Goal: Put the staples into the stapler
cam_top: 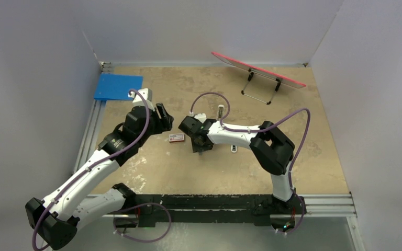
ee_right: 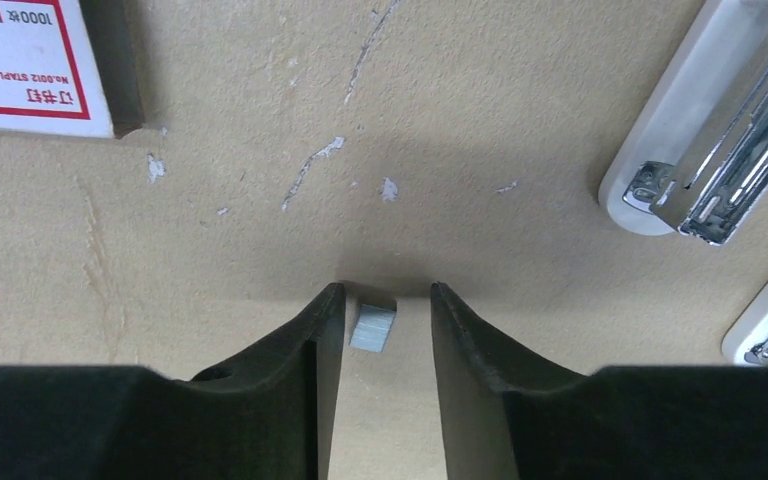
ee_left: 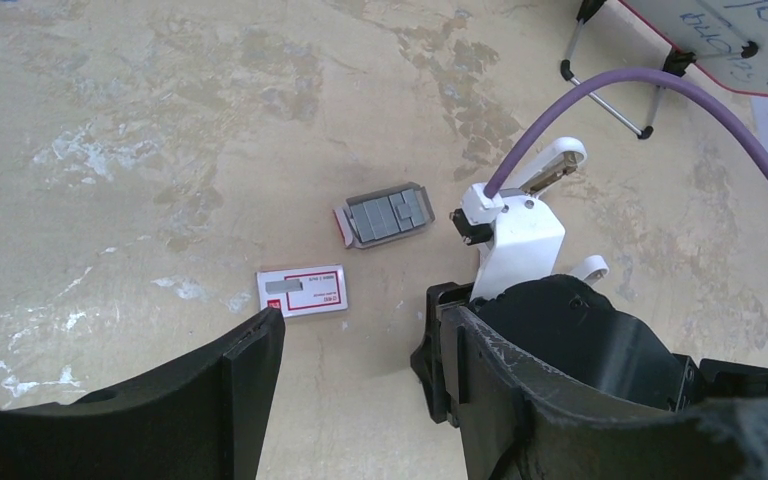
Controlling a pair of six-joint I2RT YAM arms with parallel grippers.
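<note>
Since the right pincer (ee_right: pixel 387 300) stands only narrowly parted about the staples (ee_right: pixel 372 330), which sit off-centre toward nine o'clock with a gap at three, we should centre it, close softly, and carry them to the opened stapler (ee_right: pixel 660 140) at two o'clock.

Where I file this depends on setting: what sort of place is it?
Probably a robot test cell: plain white walls enclose a mottled tabletop edged with aluminium rails.
</note>
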